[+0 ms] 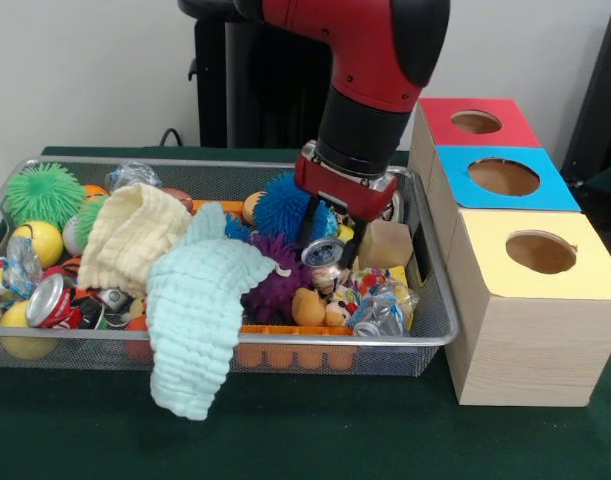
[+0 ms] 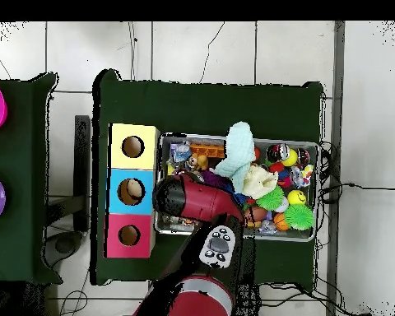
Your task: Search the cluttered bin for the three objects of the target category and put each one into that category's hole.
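Note:
The bin (image 1: 285,340) is a wide silver wire-mesh basket full of toys, cloths and cans; it also shows in the overhead view (image 2: 316,164). My gripper (image 1: 330,243) reaches down into its right half. Its fingers (image 1: 307,228) stand on either side of a silver can (image 1: 323,252) and are wide open. The yellow-topped wooden box (image 1: 530,320) stands right of the bin, nearest the camera, and its round hole (image 1: 541,252) is unblocked. In the overhead view the hole (image 2: 132,146) is visible, but the arm (image 2: 192,202) hides the gripper.
Blue-topped (image 1: 503,177) and red-topped (image 1: 475,122) boxes stand behind the yellow one. A mint cloth (image 1: 200,310) hangs over the bin's front rim beside a cream cloth (image 1: 130,235). A crushed can (image 1: 377,315), spiky balls (image 1: 285,205) and a small cardboard box (image 1: 385,243) surround the gripper.

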Available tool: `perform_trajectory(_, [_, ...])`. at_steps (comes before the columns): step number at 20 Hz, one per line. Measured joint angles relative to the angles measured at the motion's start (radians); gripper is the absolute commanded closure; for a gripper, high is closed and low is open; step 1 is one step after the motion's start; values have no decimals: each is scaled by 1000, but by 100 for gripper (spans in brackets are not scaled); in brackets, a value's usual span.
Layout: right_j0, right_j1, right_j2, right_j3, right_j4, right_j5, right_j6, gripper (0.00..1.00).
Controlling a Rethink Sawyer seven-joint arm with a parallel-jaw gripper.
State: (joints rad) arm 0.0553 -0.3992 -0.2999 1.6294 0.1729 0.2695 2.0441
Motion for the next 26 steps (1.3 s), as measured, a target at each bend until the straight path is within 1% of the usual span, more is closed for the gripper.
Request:
perform_trajectory(7, [0, 12, 28, -2, 40, -10, 0, 0])
perform_trajectory(17, [-1, 12, 42, -2, 90, -10, 0, 0])
perform_trajectory(26, [-9, 14, 49, -6, 93, -11, 0, 0])
